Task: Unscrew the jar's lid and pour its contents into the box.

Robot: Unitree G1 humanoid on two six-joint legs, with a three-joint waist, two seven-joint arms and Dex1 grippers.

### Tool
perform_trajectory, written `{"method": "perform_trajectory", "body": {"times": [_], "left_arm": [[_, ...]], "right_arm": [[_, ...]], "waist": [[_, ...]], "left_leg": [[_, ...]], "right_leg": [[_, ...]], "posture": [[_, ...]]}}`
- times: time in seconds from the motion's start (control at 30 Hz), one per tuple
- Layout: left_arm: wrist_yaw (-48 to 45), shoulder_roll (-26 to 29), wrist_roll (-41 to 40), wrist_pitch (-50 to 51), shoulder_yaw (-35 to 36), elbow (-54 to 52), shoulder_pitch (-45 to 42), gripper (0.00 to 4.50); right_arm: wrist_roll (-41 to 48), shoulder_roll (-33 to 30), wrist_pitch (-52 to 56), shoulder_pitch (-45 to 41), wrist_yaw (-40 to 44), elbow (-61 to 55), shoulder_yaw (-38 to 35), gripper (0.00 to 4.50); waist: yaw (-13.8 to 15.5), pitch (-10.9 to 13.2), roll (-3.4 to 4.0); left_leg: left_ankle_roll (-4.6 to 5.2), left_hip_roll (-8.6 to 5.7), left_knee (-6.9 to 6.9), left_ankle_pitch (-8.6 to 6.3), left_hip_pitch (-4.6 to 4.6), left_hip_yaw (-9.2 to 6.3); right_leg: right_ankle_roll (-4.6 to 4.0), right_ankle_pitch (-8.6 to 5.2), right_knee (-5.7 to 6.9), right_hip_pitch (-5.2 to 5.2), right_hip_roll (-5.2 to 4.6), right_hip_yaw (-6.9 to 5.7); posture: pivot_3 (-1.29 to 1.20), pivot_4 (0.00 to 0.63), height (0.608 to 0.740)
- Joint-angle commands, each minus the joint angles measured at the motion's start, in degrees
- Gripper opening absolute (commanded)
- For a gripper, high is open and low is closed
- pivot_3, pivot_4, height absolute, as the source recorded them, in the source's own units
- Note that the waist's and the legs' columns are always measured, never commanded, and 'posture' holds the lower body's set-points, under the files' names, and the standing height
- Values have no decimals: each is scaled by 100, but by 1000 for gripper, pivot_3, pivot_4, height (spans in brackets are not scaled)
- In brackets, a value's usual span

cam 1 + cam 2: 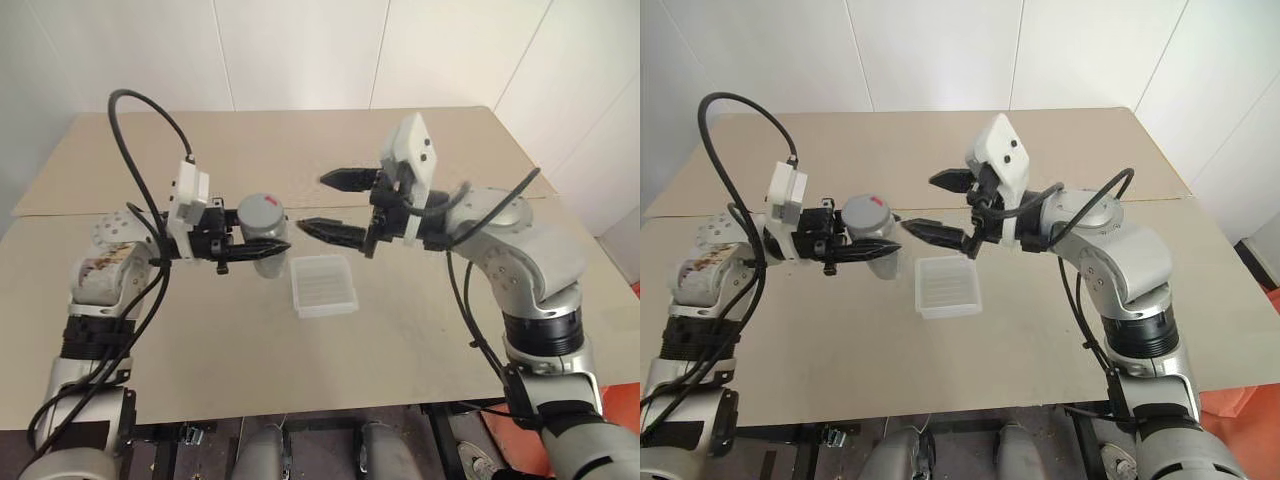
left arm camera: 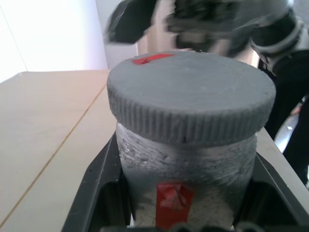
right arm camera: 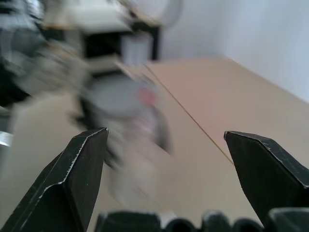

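Jar (image 1: 262,243), lid (image 1: 261,212) still on, sits clamped in the left hand (image 1: 270,248) above the bench at the box's (image 1: 322,284) ten o'clock; the wide-open right hand (image 1: 322,204) must next grip and twist it.

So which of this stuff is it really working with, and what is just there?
Working with:
- jar, clamped in the left gripper
- lid, on the jar
- box, on the table
- right gripper, open near the lid

Just there:
- table
- wall behind
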Motion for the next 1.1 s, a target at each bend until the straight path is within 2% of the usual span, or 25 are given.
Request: {"method": "perform_trajectory", "body": {"times": [0.03, 0.17, 0.33, 0.73, 1.1], "left_arm": [[25, -113, 49, -154, -62, 60, -242, 2012], [-35, -237, 87, -239, -143, 189, -375, 2012], [-72, -255, 101, -239, -124, 181, -401, 2012], [-134, 88, 25, -186, 71, 71, -217, 2012], [-134, 164, -12, -166, 84, 7, -165, 2012]], "right_arm": [[-74, 223, -17, -301, -275, -168, 164, 4474], [-510, 589, 32, -575, -786, 224, 499, 4474], [-727, 738, -14, -647, -953, 618, 531, 4474], [-418, 94, 136, -376, -739, 369, -33, 4474], [-163, -248, 58, -112, -502, 53, -124, 4474]], "waist": [[2, 0, 0], [-8, 0, 0], [8, 0, 0], [4, 0, 0], [-8, 0, 0]], "left_leg": [[0, -1, 1, 0, 0, 0], [-2, -1, 3, 2, 1, 0], [-3, -3, 4, 2, -1, 1], [-2, -1, 4, 1, -2, -1], [-1, -1, 4, 1, -2, 0]], "right_leg": [[0, 0, 1, 0, 0, 0], [0, 0, 7, -2, 0, 1], [0, 0, 6, -2, 0, 1], [0, 0, 6, -3, 0, 1], [0, 0, 6, -3, 0, 1]], "posture": [[0, 150, 740], [0, 150, 740], [0, 150, 740], [0, 150, 740], [0, 150, 740]]}}
